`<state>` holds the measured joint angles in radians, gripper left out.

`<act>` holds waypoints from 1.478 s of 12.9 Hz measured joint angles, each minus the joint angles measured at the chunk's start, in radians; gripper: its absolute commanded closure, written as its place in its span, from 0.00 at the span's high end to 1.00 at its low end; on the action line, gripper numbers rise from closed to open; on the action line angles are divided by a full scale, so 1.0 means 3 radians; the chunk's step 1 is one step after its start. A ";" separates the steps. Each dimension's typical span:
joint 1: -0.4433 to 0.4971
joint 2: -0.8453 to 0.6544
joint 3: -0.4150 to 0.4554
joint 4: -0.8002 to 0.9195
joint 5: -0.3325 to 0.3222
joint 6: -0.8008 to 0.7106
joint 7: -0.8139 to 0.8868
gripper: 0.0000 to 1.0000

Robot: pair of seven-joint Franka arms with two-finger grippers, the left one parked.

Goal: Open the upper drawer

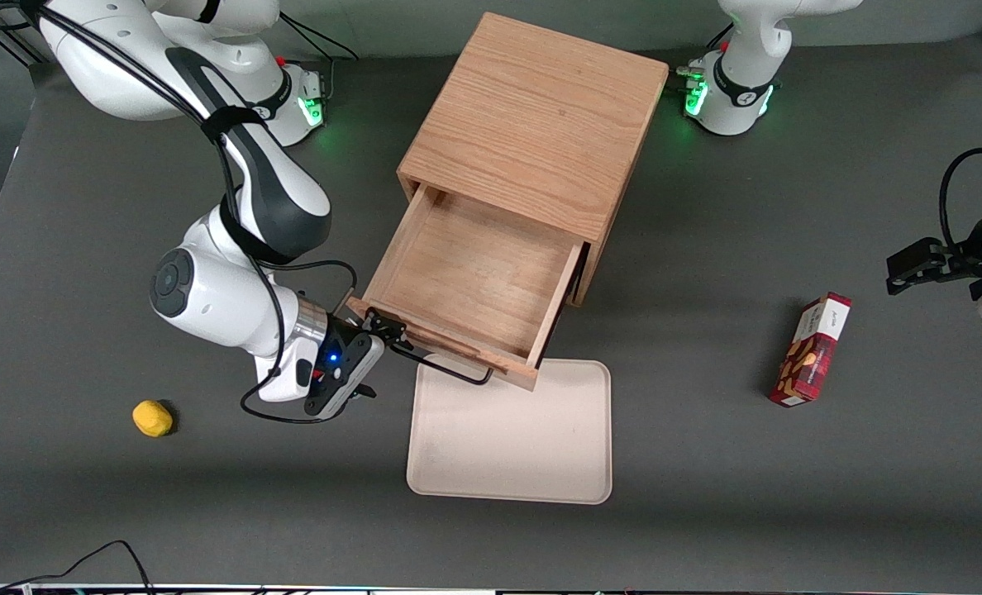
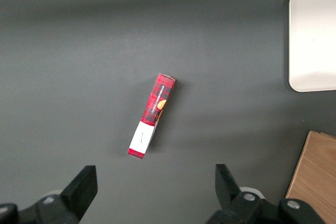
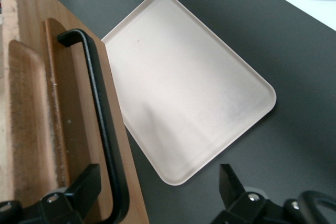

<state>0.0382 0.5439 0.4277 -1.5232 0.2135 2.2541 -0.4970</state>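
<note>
The upper drawer (image 1: 474,273) stands pulled far out of the light oak cabinet (image 1: 541,116), and its bare wooden inside shows. Its thin black bar handle (image 1: 445,369) runs along the drawer front above the tray. My right gripper (image 1: 379,355) is at the end of the handle nearest the working arm's end of the table. In the right wrist view the gripper (image 3: 157,190) is open with its fingers wide apart. The handle (image 3: 97,103) passes close to one finger (image 3: 84,187) and is not clamped. The lower drawer is hidden under the open one.
A cream tray (image 1: 512,434) lies flat on the table in front of the cabinet, partly under the open drawer's front. A red snack box (image 1: 813,351) lies toward the parked arm's end. A small yellow object (image 1: 152,417) lies toward the working arm's end.
</note>
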 measured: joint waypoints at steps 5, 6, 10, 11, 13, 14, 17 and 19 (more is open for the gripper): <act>-0.0001 -0.0080 0.0016 0.0603 0.0233 -0.1068 0.1049 1.00; -0.0015 -0.0141 0.0012 0.0741 0.0247 -0.1316 0.1197 1.00; -0.0120 -0.0672 -0.0378 0.0907 -0.0077 -0.2226 0.1232 1.00; -0.0130 -0.0810 -0.0549 0.0906 -0.0199 -0.2394 0.1205 1.00; -0.0168 -0.1047 -0.0761 0.0874 -0.0426 -0.2574 0.1131 1.00; -0.0166 -0.1173 -0.0883 0.0821 -0.0468 -0.2572 0.1131 1.00; -0.0175 -0.1526 -0.1313 0.0583 -0.0478 -0.2547 0.1145 1.00; -0.0189 -0.1743 -0.1452 0.0307 -0.0557 -0.2383 0.1396 1.00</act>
<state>-0.0183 0.0210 -0.0080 -1.4312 0.0465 1.5393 -0.0781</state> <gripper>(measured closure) 0.000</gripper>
